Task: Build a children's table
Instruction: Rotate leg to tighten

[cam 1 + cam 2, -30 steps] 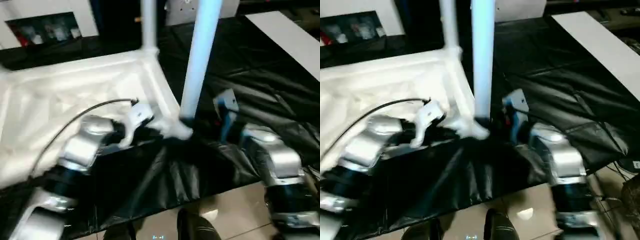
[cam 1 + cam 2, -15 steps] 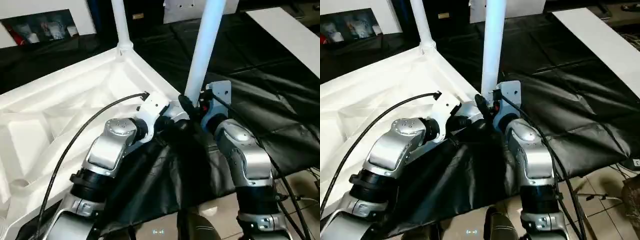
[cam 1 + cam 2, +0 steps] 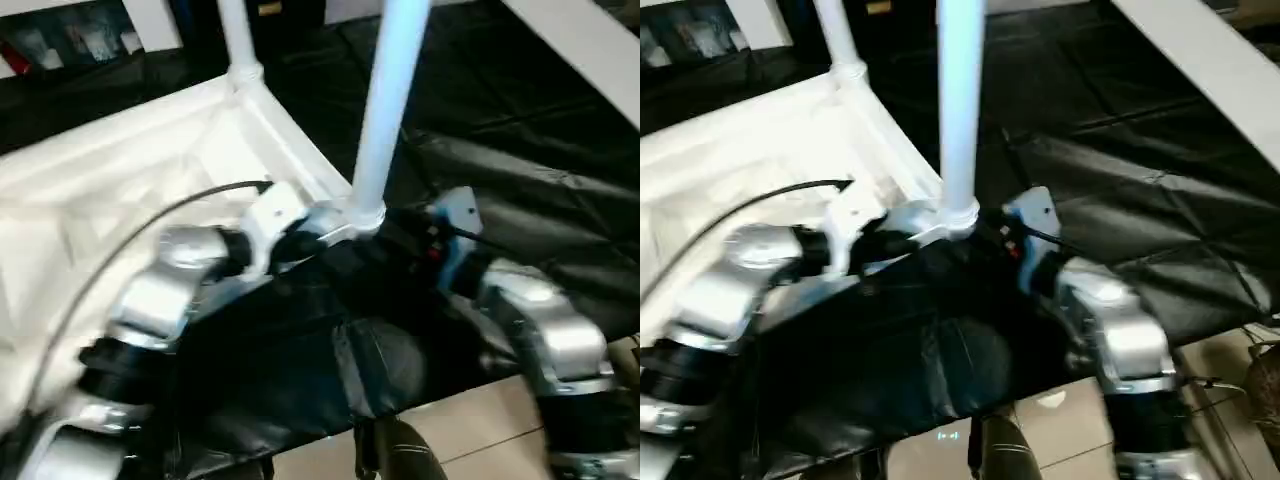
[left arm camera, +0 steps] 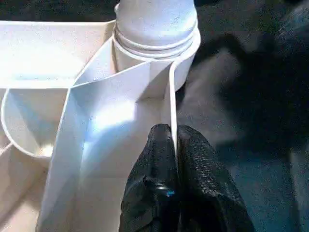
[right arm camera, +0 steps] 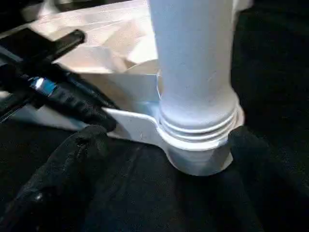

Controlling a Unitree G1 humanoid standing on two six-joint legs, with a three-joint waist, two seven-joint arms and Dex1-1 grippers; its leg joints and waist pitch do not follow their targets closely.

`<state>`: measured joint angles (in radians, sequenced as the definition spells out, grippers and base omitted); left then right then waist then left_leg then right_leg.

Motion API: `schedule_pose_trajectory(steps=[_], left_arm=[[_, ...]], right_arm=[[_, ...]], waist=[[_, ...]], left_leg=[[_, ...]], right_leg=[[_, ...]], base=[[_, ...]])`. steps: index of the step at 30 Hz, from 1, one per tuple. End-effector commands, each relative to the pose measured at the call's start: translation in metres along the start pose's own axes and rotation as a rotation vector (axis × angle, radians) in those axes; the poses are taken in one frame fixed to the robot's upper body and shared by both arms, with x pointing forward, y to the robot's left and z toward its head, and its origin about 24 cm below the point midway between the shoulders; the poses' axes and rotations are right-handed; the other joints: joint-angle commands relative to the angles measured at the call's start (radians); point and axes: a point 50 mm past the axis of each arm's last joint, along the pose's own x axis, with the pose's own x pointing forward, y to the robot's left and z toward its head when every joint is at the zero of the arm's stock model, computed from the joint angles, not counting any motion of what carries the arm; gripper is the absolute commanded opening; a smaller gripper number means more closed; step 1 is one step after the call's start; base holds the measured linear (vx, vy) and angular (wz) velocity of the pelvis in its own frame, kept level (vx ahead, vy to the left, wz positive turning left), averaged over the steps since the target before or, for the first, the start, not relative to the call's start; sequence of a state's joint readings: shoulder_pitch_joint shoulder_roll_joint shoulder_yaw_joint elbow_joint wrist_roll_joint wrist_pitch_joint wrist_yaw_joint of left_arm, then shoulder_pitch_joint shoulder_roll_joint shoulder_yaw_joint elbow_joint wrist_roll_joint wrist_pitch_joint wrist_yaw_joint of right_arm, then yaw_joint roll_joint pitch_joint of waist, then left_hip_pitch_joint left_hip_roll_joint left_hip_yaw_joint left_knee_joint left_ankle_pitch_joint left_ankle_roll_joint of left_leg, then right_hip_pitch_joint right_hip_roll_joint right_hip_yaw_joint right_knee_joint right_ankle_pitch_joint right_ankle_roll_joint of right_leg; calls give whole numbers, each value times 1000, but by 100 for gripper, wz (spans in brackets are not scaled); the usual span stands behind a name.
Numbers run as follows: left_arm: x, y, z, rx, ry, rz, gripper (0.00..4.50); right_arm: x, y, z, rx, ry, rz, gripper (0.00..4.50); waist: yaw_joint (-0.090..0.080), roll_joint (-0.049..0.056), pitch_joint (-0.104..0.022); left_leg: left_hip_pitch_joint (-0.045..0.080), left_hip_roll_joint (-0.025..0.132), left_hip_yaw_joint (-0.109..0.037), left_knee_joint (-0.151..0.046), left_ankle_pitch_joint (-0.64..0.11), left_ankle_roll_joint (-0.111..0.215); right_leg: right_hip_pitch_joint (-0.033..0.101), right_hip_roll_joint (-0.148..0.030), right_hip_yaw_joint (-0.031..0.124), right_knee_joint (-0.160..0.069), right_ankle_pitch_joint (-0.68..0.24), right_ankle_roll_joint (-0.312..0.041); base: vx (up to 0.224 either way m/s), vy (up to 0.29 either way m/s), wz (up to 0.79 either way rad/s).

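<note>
The children's table top (image 3: 120,190) lies upside down on a black sheet, ribbed underside up. One white leg (image 3: 388,110) stands upright in the near corner socket (image 5: 198,154), and another leg (image 3: 236,35) stands in the far corner. My left gripper (image 4: 173,137) is shut on the thin rim wall (image 4: 172,92) of the table top, just beside the near socket. My right gripper (image 3: 405,232) sits at the foot of the near leg with its jaws spread wide. One black finger (image 5: 63,179) stands clear of the socket.
The black sheet (image 3: 520,170) covers the floor under the table top and ends at pale tiles (image 3: 470,430) near me. A long white board (image 3: 590,40) lies at the far right. A cabinet (image 3: 60,40) stands at the far left.
My right gripper has opened off the foot of the near leg and its arm has drawn back slightly. The left gripper keeps its hold on the rim. The camera has shifted.
</note>
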<state>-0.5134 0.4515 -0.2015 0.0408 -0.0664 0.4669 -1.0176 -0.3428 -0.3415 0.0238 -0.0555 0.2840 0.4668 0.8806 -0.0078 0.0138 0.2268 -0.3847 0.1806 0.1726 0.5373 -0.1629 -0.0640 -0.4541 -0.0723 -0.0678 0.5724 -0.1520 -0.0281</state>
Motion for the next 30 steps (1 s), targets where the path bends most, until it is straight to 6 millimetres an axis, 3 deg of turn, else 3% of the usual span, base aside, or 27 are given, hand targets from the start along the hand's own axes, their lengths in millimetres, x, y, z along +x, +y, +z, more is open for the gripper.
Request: schedule_pose_trajectory(steps=[1, 7, 14, 15, 21, 22, 30], left_arm=[[4, -18, -11, 1, 23, -175, 0], [-10, -25, -19, 62, 71, -338, 0], [-15, -27, -20, 92, 92, -412, 0], [-15, -27, -20, 97, 95, -421, 0], [-14, -31, -19, 104, 95, -465, 0], [-14, -32, -19, 106, 96, -470, 0], [-14, -33, -20, 118, 107, -484, 0]], right_arm=[[-2, 8, 2, -7, -13, 104, 443], [-11, 13, 9, 16, 23, 349, 443], [-12, 15, 13, 17, 53, 472, 443], [-11, 15, 13, 6, 66, 480, 443], [-8, 18, 11, 33, 111, 570, 443], [-8, 18, 11, 37, 113, 582, 417], [-7, 17, 9, 71, 147, 650, 356]], waist=[[6, -3, -64], [20, -4, -60], [36, -9, -62], [38, -11, -70], [41, -14, -76], [41, -14, -76], [45, -18, -82]], left_leg=[[12, 39, -10, -44, -81, 171], [21, 46, -6, -45, -77, 168], [23, 47, -5, -43, -86, 151], [22, 47, -5, -41, -71, 146], [18, 44, -3, -34, -29, 165], [18, 44, -3, -34, -29, 165], [19, 44, -3, -30, -28, 167]], right_leg=[[78, -65, 53, -49, -115, -261], [74, -69, 58, -45, -105, -284], [73, -72, 60, -45, -155, -286], [76, -72, 60, -40, -142, -288], [80, -70, 60, -31, -78, -306], [80, -70, 60, -31, -78, -306], [79, -70, 60, -30, -106, -303]], base=[[0, 0, 0], [0, 0, 0], [0, 0, 0], [0, 0, 0], [0, 0, 0], [0, 0, 0], [0, 0, 0]])
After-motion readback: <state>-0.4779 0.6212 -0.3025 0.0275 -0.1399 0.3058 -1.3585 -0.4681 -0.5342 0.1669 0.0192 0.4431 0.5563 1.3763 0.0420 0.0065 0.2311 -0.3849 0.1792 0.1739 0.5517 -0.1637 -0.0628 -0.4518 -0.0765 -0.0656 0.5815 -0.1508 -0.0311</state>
